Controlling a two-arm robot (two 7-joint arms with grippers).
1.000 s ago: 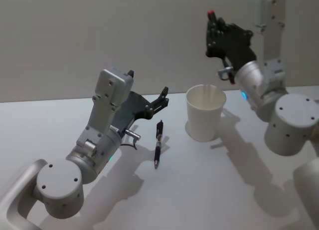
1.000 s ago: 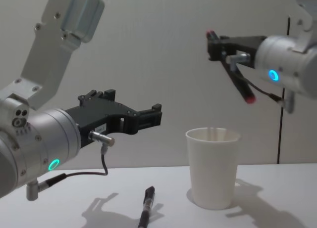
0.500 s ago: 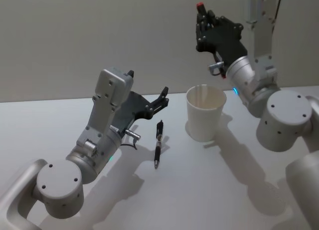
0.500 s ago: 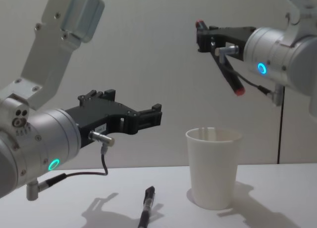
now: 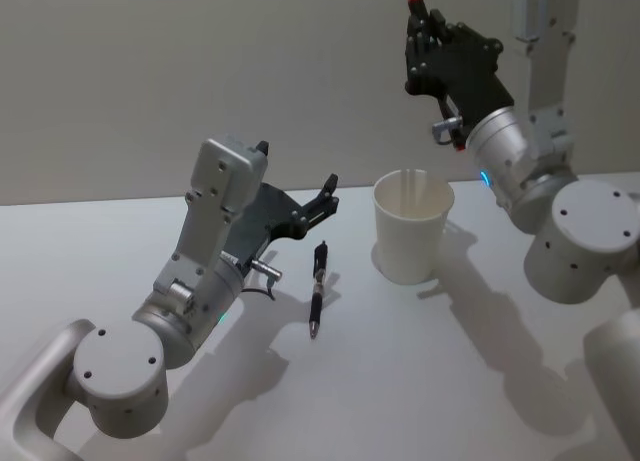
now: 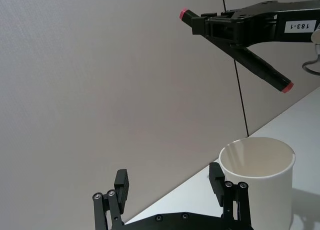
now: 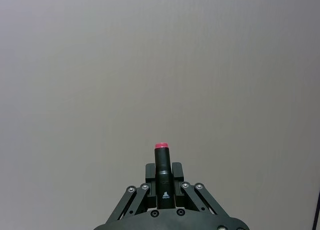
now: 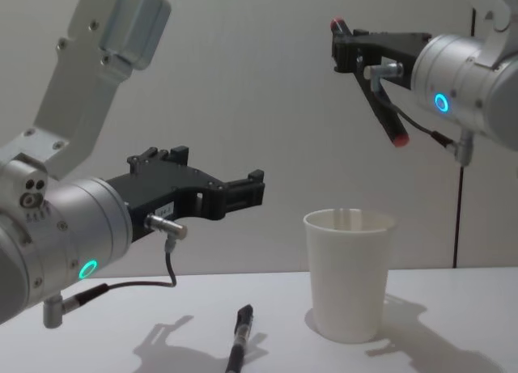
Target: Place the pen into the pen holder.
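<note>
Right gripper (image 8: pixel 348 49) tight around red-tipped pen (image 8: pixel 379 104)

We face a plain, matte grey-beige wall (image 5: pixel 200 71), running unbroken behind a smooth white table (image 5: pixel 420 381). At the right, a thin dark line (image 8: pixel 457 219) drops almost straight down the wall to the table's far edge. Soft-edged shadows fall rightward across the evenly lit tabletop.
</note>
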